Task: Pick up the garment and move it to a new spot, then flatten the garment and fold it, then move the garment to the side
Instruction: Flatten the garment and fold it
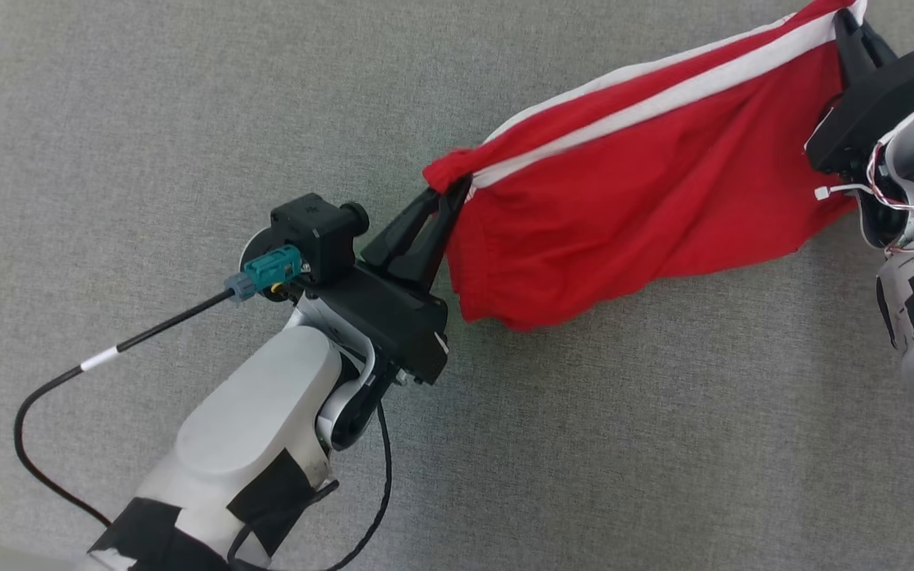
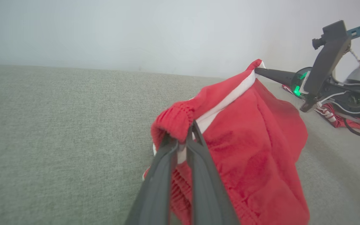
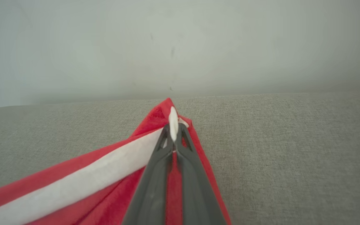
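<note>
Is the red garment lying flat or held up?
Held up: the garment hangs stretched between the left gripper and right gripper, each shut on its striped edge.

Head camera steeply down, close; wrist cameras low, level; all share garment (image 1: 647,198)

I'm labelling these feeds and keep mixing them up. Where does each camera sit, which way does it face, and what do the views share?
Head view: on the head, looking down at the grey surface; left hand and right hand shut on opposite ends of the red garment, pale left forearm below.
Left wrist view: on the left wrist, facing along its fingers toward the wall.
Right wrist view: on the right wrist, along its fingers.
Shared: both wrist views show the garment's white stripe.
</note>
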Motion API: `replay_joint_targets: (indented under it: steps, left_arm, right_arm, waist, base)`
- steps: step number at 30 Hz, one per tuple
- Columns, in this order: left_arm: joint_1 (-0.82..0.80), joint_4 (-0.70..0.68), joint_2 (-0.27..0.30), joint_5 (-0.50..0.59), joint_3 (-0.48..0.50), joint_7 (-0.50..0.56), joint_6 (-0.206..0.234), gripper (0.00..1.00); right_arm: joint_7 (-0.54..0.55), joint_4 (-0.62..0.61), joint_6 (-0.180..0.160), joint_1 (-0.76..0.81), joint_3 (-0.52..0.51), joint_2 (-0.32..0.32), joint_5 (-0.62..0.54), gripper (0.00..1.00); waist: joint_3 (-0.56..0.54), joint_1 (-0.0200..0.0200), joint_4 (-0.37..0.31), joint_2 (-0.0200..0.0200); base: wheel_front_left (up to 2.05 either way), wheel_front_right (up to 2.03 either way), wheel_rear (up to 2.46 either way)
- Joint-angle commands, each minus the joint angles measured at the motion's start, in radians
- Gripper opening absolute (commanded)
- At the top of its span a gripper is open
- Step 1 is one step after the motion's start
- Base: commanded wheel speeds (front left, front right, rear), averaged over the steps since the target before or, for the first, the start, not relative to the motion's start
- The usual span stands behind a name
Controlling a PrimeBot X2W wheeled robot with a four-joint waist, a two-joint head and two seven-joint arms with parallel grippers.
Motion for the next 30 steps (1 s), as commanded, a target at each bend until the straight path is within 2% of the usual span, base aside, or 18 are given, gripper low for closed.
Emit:
replay_joint_targets:
  steps: [1, 2, 3, 9, 17, 23, 30]
  left_arm:
    - [-0.015, 0.012, -0.007, 0.007, 0.011, -0.003, 0.002, 0.22]
    - [-0.015, 0.017, -0.011, 0.016, 0.015, -0.003, 0.001, 0.4]
    - [-0.013, 0.021, -0.014, 0.027, 0.015, -0.003, 0.001, 1.0]
    - [0.046, 0.03, -0.019, 0.073, 0.056, -0.003, 0.002, 1.0]
    - [0.137, 0.029, -0.02, 0.096, 0.108, -0.003, 0.002, 1.0]
    - [0.285, -0.098, -0.014, 0.191, 0.294, -0.003, 0.008, 1.0]
    - [0.47, -0.282, -0.063, 0.371, 0.56, -0.003, 0.017, 1.0]
  right_arm:
    - [-0.022, 0.031, -0.003, -0.021, 0.003, 0.007, -0.012, 0.13]
    - [-0.032, 0.049, -0.003, -0.03, 0.009, 0.008, -0.017, 0.44]
    - [-0.041, 0.064, -0.003, -0.037, 0.016, 0.007, -0.018, 1.0]
    - [-0.09, 0.139, -0.003, -0.028, 0.059, -0.02, 0.007, 1.0]
    - [-0.116, 0.162, -0.003, 0.029, 0.109, -0.056, 0.046, 1.0]
    - [-0.119, 0.165, -0.003, 0.118, 0.166, -0.085, 0.106, 1.0]
    - [-0.11, 0.17, -0.003, 0.169, 0.212, -0.088, 0.153, 1.0]
  waist:
    - [0.005, -0.0002, 0.001, -0.0002]
    - [0.004, -0.0002, 0.001, -0.0002]
    - [0.002, -0.0002, 0.0, -0.0002]
    - [-0.042, -0.0002, -0.005, -0.0002]
    - [-0.093, -0.0002, -0.003, -0.0002]
    - [-0.139, -0.0002, 0.003, -0.0002]
    - [-0.149, -0.0002, 0.012, -0.0002]
  base:
    - [0.0, 0.0, 0.0]
    - [0.0, 0.0, 0.0]
    - [0.0, 0.0, 0.0]
    - [0.0, 0.0, 0.0]
    - [0.0, 0.0, 0.0]
    - [0.0, 0.0, 0.0]
    - [0.0, 0.0, 0.0]
